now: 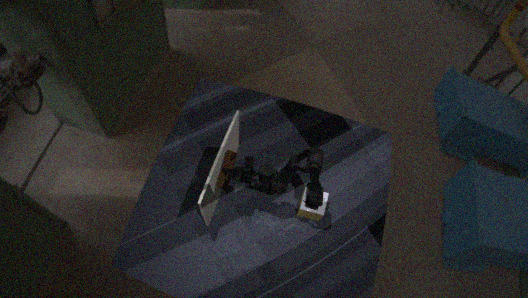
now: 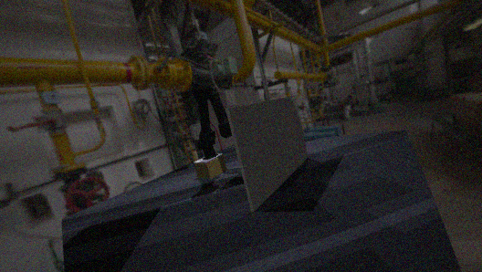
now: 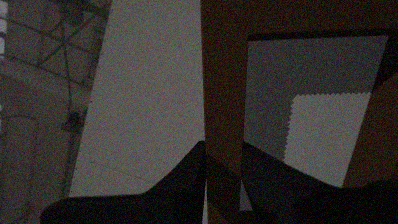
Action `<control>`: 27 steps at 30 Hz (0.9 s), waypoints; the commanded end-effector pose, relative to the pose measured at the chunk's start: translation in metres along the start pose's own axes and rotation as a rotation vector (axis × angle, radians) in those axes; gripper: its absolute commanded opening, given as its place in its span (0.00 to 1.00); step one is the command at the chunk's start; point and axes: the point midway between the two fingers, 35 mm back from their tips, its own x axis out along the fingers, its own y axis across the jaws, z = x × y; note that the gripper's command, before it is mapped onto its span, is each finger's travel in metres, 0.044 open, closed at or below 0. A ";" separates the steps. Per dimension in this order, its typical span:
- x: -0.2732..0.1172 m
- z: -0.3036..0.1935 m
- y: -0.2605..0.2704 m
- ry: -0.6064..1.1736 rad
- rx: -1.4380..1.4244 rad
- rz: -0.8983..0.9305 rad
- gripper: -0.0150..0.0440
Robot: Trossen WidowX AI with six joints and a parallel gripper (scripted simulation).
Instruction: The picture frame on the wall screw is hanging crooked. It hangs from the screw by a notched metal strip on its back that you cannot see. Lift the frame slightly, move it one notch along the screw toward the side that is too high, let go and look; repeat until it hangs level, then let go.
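The picture frame (image 1: 229, 159) (image 3: 220, 90) is brown, with a pale grey inside, and is in front of the upright pale wall panel (image 1: 232, 131) (image 2: 274, 151) (image 3: 145, 100). In the wrist view one bar of it runs up the middle and another crosses the top. My gripper (image 1: 228, 173) (image 3: 219, 146) is shut on the middle bar, one dark fingertip on each side. In the exterior view the panel hides the frame and the gripper. The screw and the notched strip are hidden. The frame's tilt cannot be told from these views.
The panel stands on a dark striped table top (image 1: 175, 270) (image 2: 365, 228). The arm's base stands on a small white-topped block (image 1: 311, 216) (image 2: 211, 169) at the other side. Blue boxes (image 1: 485, 215) stand beyond the table, and yellow pipes (image 2: 105, 72) run behind.
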 end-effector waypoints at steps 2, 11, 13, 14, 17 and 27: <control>0.000 0.002 0.005 -0.004 -0.004 0.014 0.25; 0.000 0.003 0.006 -0.004 -0.004 0.014 0.25; 0.000 0.004 0.006 -0.004 -0.004 0.014 0.25; 0.000 0.004 0.006 -0.004 -0.004 0.014 0.25; 0.000 0.005 0.006 -0.004 -0.004 0.014 0.25; 0.000 0.008 0.007 -0.004 -0.004 0.014 0.25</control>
